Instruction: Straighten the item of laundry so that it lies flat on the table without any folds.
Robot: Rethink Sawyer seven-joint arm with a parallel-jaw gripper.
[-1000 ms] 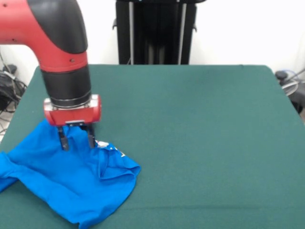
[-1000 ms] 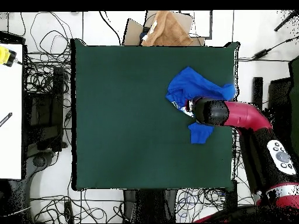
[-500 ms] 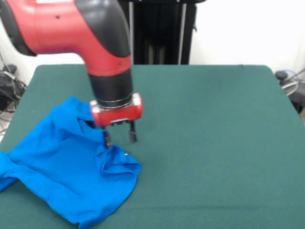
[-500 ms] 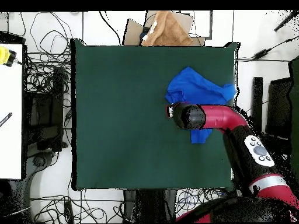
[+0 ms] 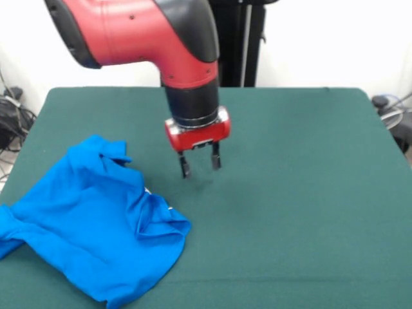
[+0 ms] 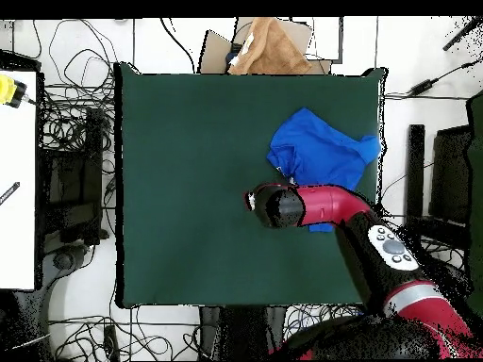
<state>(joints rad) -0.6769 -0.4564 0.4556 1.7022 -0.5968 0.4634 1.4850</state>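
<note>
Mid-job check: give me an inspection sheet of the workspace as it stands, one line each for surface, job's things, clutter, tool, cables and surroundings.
Surface: green table, bare apart from the shirt.
Job's things: blue shirt near one table corner, rumpled with folds and a turned-over edge; a bit of white print shows; not flat.
Clutter: nothing seen on the table.
Tool: tool open, empty, above bare cloth beside the shirt, not touching it.
Cables: many loose cables on the floor around the table, none on it.
Surroundings: brown cloth on a cardboard box past one table edge; white bench to one side; black stand behind the table.
</note>
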